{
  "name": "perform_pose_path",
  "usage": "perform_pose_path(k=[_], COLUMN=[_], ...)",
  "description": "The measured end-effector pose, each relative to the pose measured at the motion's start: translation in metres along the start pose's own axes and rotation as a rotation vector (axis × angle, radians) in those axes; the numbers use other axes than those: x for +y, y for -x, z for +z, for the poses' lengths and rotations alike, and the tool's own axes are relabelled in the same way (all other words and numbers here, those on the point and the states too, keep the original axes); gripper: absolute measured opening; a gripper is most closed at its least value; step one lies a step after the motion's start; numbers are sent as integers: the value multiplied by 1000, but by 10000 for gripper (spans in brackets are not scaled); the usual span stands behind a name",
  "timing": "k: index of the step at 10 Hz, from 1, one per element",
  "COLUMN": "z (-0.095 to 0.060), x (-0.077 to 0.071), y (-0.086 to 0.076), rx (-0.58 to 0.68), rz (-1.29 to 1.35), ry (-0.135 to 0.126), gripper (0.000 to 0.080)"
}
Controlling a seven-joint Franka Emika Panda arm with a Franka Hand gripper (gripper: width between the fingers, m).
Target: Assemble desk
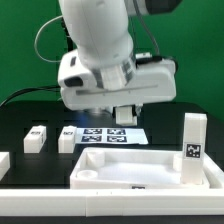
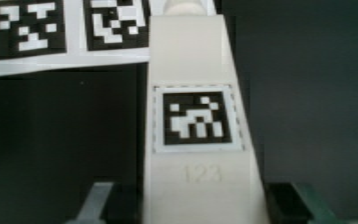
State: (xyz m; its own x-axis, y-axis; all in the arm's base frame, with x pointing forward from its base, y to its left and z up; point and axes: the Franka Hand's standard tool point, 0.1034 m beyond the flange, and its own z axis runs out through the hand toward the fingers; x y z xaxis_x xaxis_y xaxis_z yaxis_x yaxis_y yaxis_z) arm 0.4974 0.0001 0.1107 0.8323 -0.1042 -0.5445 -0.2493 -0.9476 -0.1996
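Gripper [image 1: 122, 117] hung over marker board [image 1: 105, 137]; jaws part-closed, clamping tagged leg [image 2: 194, 120]; second leg [image 1: 193, 140] stood upright in desk panel [image 1: 150, 182] corner.

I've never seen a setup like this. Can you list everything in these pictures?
Desk panel: one, white, behind the long white rail nearest the exterior camera.
Standing leg: one, white with tag, upright at the panel's end, exterior view's right.
Leg between the fingers: one, white with tag, seen in both views.
Tagged blocks: two, white, exterior view's left; perhaps legs end-on.
Cut-off piece: one, white, exterior view's left edge; unidentifiable.
Marker board: one, white with black tags, below the gripper.
Table: one, black.
Backdrop: green, behind.
Arm: one, white, above.
Gripper: one, fingers either side of that leg; grip unclear.
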Motion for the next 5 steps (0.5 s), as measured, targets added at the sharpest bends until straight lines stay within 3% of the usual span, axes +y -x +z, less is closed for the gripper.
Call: perform_pose_path(k=[1,2,5], z=[-28,-45,-45], x=[2,5,12], y=[-12,-25,-30], rx=[99,252,501], rz=[-7,-7,-28], ry=[-27,-22,23], gripper=[289,289,289])
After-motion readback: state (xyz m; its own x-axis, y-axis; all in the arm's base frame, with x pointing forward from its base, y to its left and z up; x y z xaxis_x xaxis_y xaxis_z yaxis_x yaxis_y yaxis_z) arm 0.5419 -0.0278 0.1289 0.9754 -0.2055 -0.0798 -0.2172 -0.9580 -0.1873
